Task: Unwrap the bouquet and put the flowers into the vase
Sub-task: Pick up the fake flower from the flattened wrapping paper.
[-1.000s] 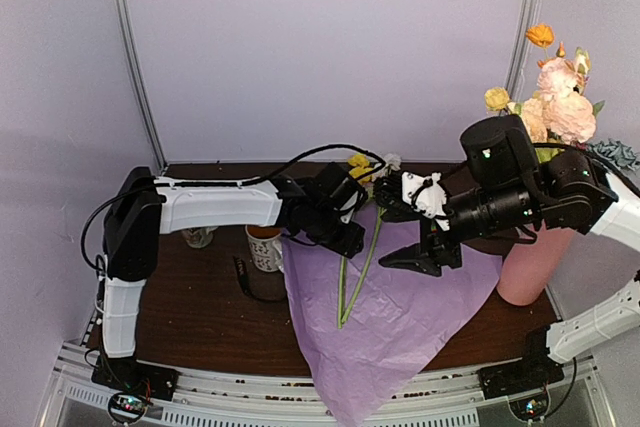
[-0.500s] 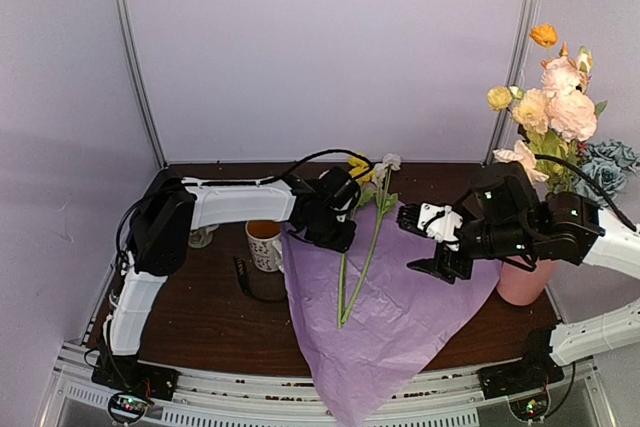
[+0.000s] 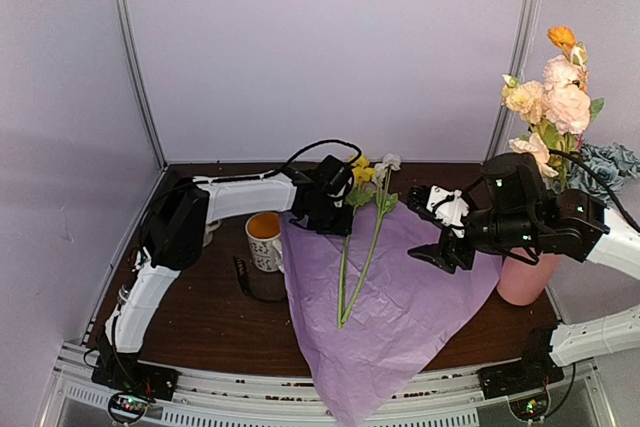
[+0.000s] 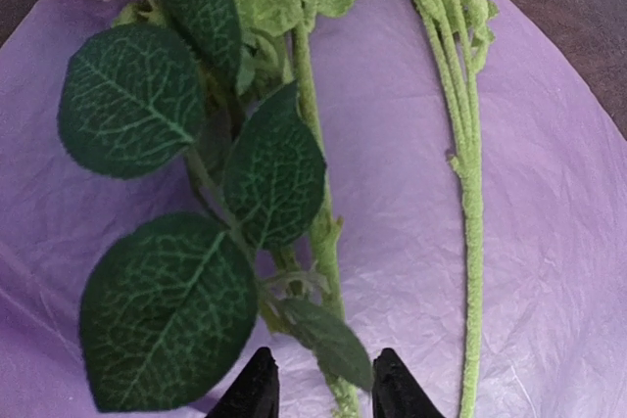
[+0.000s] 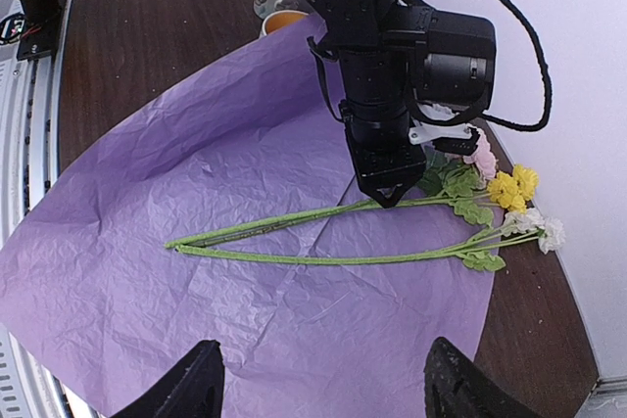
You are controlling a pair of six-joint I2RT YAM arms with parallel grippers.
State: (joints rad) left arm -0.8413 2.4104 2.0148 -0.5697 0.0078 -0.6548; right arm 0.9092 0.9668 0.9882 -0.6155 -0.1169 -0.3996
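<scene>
Paper (image 3: 400,317) lies spread on the worktop (image 3: 200,317), its near corner overhanging the worktop edge. 3 flowers (image 4: 313,163) lie on the paper, heads at its far edge, stem ends meeting near its centre. The left end effector (image 4: 318,391) points down at the paper's far edge, fingers astride 1 leafy stem; whether they clamp it cannot be told. The right end effector (image 3: 432,229) hovers above the paper's right side, fingers apart and empty. The vase (image 3: 525,282) stands at the paper's right corner, holding a bunch (image 3: 555,107). A mug (image 3: 264,239) stands at the paper's left edge.
</scene>
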